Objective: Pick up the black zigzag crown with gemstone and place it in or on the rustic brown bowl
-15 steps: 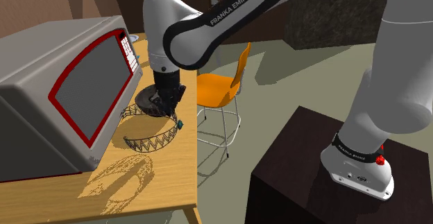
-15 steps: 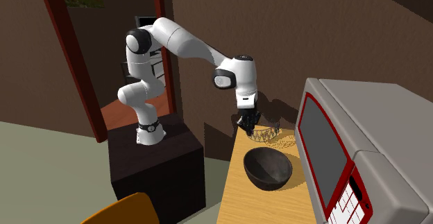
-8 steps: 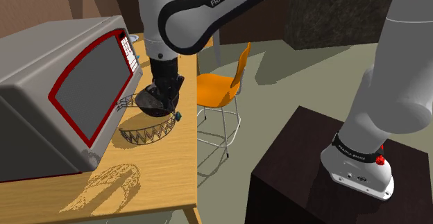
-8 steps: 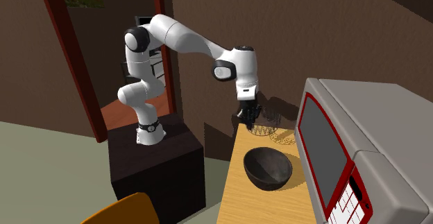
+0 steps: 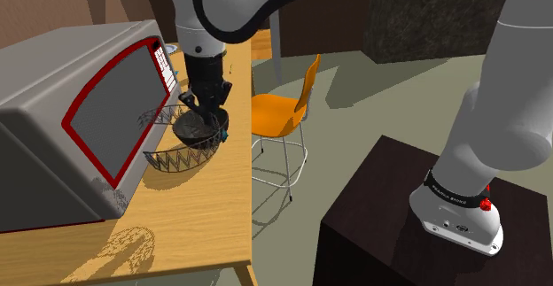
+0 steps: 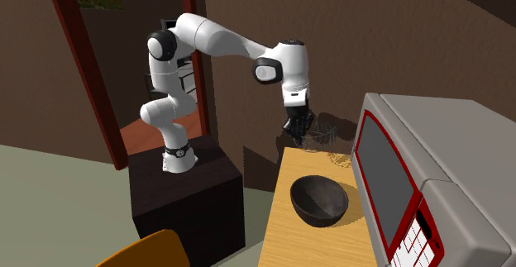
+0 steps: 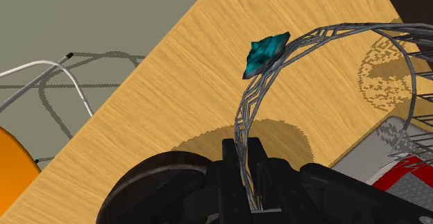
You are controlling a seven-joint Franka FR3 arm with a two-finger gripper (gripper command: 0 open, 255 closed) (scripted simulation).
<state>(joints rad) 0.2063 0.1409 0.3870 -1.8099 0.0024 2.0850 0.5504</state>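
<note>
The gripper (image 6: 298, 129) pinches the crown (image 5: 182, 158) by its band, holding it above the table (image 5: 208, 231) to clear the bowl (image 6: 318, 199), at the gripper's six o'clock in the second exterior view.

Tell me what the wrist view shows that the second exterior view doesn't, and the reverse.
The wrist view adds the teal gemstone on the black zigzag wire crown, and the crown's band clasped between the jaws. The second exterior view adds the white arm on its dark box stand, the red door frame, and the hollow of the dark round bowl. Both share the crown held above the light wooden table and the grey, red-trimmed microwave.
</note>
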